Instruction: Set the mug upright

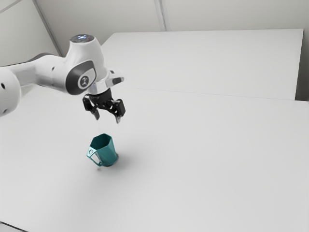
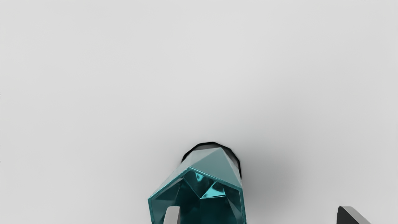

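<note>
gripper [image 1: 107, 117]: found released, its two fingers [image 2: 172, 216] wide apart, with nothing held. teal mug [image 1: 109, 151]: found on the white table [image 1: 203, 159], at the gripper's six o'clock in the exterior view and clear of the fingertips. its mouth faced up and its dark base was down against the table; whether it leaned slightly could not be told. its handle [image 1: 94, 157] pointed to about eight o'clock in the same view. in the wrist view, one finger overlapped the mug's mouth, while the other was seen against the table.
</note>
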Robot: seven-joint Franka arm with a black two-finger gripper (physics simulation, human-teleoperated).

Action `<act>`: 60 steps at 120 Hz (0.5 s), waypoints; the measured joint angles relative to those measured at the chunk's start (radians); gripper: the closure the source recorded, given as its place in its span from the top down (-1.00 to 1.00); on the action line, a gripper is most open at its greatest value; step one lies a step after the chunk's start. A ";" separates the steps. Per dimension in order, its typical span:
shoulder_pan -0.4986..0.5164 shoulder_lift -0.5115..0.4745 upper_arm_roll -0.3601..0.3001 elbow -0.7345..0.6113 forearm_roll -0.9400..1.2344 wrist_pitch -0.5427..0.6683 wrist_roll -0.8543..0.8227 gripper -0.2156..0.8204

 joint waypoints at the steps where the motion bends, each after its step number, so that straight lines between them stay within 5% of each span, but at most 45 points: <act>1: 0.000 0.000 0.000 0.004 -0.003 -0.006 0.001 0.48; 60: -0.008 0.004 0.004 0.417 -0.042 -0.385 0.099 0.57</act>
